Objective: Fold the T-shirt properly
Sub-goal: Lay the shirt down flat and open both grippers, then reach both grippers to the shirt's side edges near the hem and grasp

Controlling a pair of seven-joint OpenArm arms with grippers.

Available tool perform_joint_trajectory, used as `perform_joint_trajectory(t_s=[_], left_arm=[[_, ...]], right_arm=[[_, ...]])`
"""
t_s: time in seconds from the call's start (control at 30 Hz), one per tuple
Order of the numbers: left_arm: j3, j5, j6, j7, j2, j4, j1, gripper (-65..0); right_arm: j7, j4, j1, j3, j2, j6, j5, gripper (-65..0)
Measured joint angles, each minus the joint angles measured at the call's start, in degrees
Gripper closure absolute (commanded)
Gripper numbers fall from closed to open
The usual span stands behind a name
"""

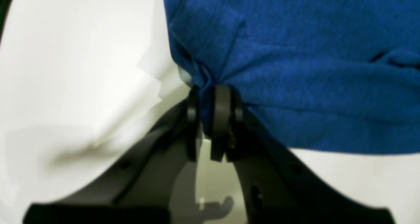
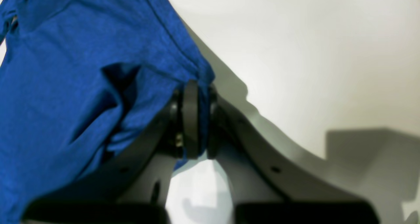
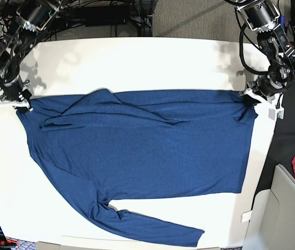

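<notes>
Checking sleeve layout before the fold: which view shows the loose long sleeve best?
Base view: the sleeve lies flat along the T-shirt's near edge on the table. The wrist views show only bunched fabric pinched by the left gripper and right gripper.

T-shirt point(image 3: 142, 151): lying spread across the table point(image 3: 137, 57), one sleeve trailing toward the near edge.
Left gripper point(image 3: 249, 99): pinching the shirt's right-hand corner.
Right gripper point(image 3: 21, 101): pinching the opposite, left-hand corner.
</notes>
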Motion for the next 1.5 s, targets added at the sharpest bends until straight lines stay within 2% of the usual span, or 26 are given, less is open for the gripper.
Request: perform_joint_trajectory(t_s=[0.13, 0.3, 0.57, 0.67, 0.83, 0.97, 1.1, 1.27, 1.43, 1.5], left_arm=[[0.0, 0.0, -0.1, 0.2, 0.0, 4.7, 4.5, -3.6], [0.2, -0.2, -0.2, 0.2, 0.0, 10.3, 10.0, -3.7], [0.2, -0.5, -0.3, 0.1, 0.2, 17.6, 19.9, -3.7], [0.2, -0.5, -0.2, 0.2, 0.3, 18.8, 22.5, -3.7], [0.2, -0.5, -0.4, 0.1, 0.3, 18.8, 22.2, -4.1], [0.2, -0.5, -0.4, 0.2, 0.5, 18.8, 22.3, -13.1], [0.2, -0.3, -0.2, 3.3, -0.1, 18.8, 22.2, -22.6], [-1.6, -0.5, -0.2, 4.5, 0.1, 21.0, 22.5, -29.4], [-9.7, -0.3, -0.2, 4.4, 0.3, 23.0, 22.1, -31.2], [-11.4, 0.8, -0.1, 5.1, 0.3, 22.8, 19.5, -31.2]], right_arm=[[-0.1, 2.2, -4.9, 2.4, 0.1, 0.2, 3.2, -1.7], [-1.5, 5.6, -10.6, 5.2, 1.7, 0.0, 7.0, -1.7], [-1.7, 12.9, -20.3, 8.3, 1.6, 0.2, 12.0, -1.7], [-1.6, 14.0, -22.0, 8.7, 1.4, 0.2, 13.3, -1.9], [-1.6, 14.0, -21.7, 9.9, 1.1, 0.2, 13.2, -2.9], [-1.6, 14.0, -21.8, 10.4, 1.1, 0.0, 13.1, -13.7], [-0.8, 14.1, -22.1, 14.8, -0.3, -0.7, 12.7, -24.7], [-1.4, 14.2, -22.2, 17.2, -0.9, -0.5, 13.2, -25.0], [-1.4, 20.0, -22.0, 18.9, -0.9, -0.6, 13.3, -25.0], [-1.4, 22.2, -19.8, 18.9, -0.9, -0.3, 13.6, -25.0]])
